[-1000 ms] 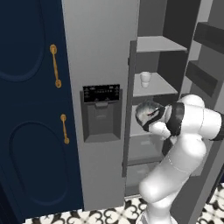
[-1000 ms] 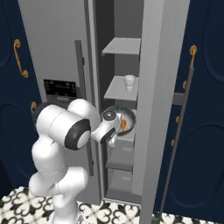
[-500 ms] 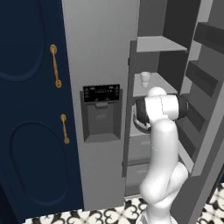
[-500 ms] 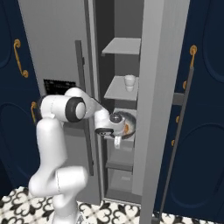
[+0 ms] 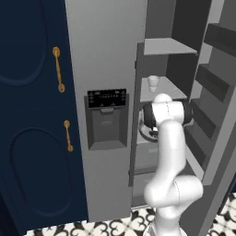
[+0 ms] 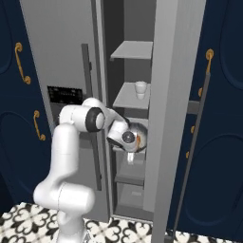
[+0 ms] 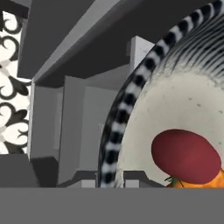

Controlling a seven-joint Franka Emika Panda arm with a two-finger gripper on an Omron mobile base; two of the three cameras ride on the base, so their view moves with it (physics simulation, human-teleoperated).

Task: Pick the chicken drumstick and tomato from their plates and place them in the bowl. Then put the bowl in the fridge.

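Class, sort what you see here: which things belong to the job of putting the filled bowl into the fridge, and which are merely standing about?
Job: deep speckled grey bowl; round red tomato; tall grey steel fridge; shut gripper.

Standing about: small white cup; navy cabinets with gold handles.

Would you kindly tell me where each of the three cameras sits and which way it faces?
Left base view: behind the arm's left, facing the fridge; white arm at lower right.
Right base view: behind its right, facing the open fridge; arm at lower left, bowl at a shelf.
Hand view: on the hand, looking into the bowl at the tomato.
Both base views share the shelf cup.
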